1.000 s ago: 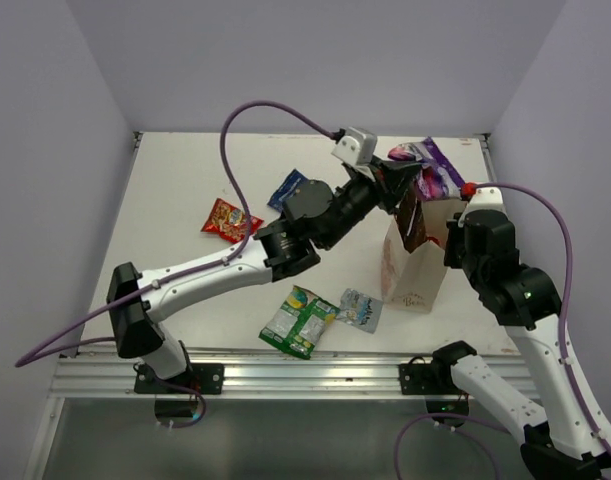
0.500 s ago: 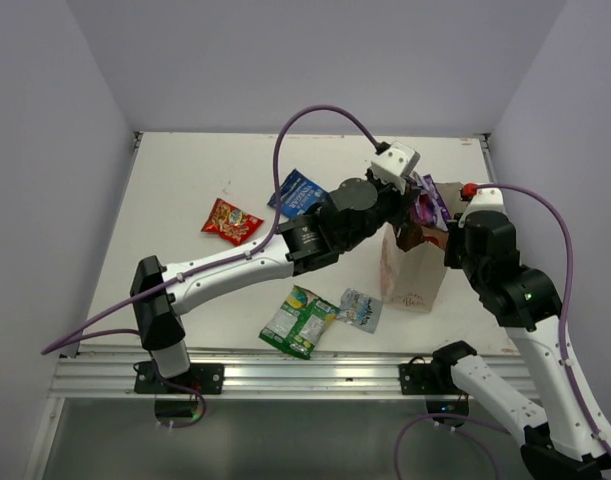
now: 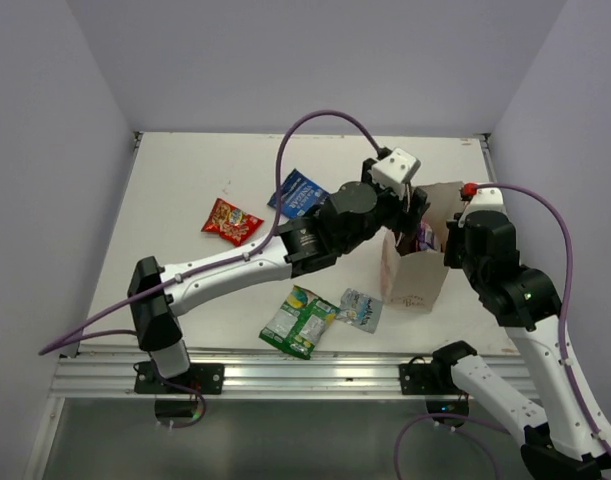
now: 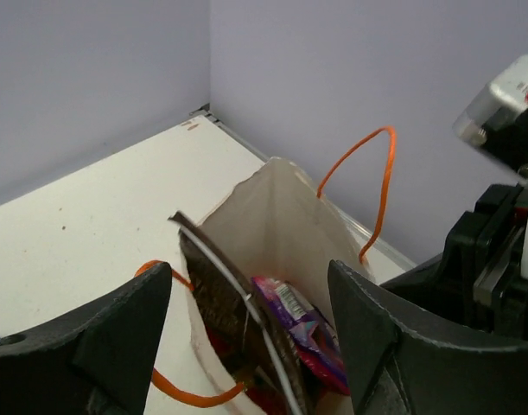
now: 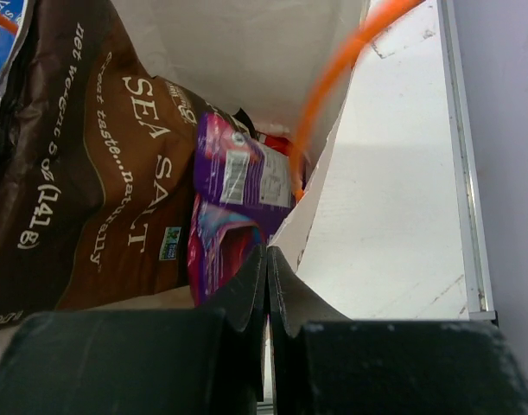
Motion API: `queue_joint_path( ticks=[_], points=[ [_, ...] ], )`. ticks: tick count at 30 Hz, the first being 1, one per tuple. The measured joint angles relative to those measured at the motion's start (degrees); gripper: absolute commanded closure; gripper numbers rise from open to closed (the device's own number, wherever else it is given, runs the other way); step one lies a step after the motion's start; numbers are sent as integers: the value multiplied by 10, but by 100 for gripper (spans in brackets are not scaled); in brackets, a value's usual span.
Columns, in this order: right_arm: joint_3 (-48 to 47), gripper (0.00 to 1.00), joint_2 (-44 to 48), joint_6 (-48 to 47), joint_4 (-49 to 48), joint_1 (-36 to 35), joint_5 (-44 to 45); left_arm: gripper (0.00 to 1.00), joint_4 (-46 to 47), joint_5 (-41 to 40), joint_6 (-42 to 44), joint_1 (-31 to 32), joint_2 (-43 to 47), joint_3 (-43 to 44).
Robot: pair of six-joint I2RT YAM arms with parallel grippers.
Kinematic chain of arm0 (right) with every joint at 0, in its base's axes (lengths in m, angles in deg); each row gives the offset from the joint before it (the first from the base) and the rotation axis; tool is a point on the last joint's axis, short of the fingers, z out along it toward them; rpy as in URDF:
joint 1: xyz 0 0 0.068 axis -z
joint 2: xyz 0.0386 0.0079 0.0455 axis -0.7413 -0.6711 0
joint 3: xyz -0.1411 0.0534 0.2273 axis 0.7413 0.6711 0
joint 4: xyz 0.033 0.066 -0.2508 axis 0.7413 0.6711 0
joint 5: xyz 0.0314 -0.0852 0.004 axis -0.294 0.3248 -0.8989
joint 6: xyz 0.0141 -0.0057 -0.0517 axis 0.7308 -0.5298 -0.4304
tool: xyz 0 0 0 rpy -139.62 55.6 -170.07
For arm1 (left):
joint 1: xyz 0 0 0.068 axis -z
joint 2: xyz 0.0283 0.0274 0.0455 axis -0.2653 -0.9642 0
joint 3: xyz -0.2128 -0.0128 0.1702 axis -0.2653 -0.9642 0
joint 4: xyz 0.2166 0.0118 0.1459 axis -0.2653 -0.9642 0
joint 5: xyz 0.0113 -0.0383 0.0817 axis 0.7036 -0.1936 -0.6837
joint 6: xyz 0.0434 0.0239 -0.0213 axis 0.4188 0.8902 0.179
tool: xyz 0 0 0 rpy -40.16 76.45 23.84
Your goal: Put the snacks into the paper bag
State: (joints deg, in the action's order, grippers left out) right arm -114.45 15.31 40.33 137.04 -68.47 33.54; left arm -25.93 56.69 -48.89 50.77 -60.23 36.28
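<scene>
Two white-shelled arms, left [image 3: 220, 272] and right [image 3: 545, 350], with black joints and black bases clamped to an aluminium rail [image 3: 305, 366], each carry a purple cable [image 3: 315, 118]; the left end effector [image 4: 248, 268] has chunky black fingers [image 4: 108, 346] below a white camera box [image 3: 396, 167], while the right arm bears a red knob [image 3: 468, 189].

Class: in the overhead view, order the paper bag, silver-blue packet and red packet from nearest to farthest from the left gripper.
1. paper bag, right under the left gripper
2. silver-blue packet, near edge, left of the bag
3. red packet, far to the left
</scene>
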Motion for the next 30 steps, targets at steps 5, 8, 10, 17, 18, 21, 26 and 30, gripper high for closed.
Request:
queue_joint_path(
  ticks=[5, 8, 10, 17, 18, 21, 26, 30],
  points=[
    [1, 100, -1, 0, 0, 0, 0, 14, 102, -83, 12, 5, 127, -176],
    [1, 100, -1, 0, 0, 0, 0, 11, 105, -117, -12, -35, 189, -201],
    [1, 100, -1, 0, 0, 0, 0, 9, 104, -121, -42, -108, 196, -194],
    [6, 100, -1, -1, -3, 0, -1, 0, 104, -36, -118, -349, 17, -230],
    [6, 100, -1, -1, -3, 0, -1, 0, 95, -24, -124, -364, -17, -237],
    [6, 100, -1, -1, -5, 0, -1, 0, 57, -3, -133, -389, -100, -235],
    [8, 100, -2, -1, -7, 0, -5, 0, 43, 19, -127, -394, -148, -192],
    [10, 100, -8, -2, -14, 0, -9, 0, 49, 28, -121, -394, -177, -131]
  ],
)
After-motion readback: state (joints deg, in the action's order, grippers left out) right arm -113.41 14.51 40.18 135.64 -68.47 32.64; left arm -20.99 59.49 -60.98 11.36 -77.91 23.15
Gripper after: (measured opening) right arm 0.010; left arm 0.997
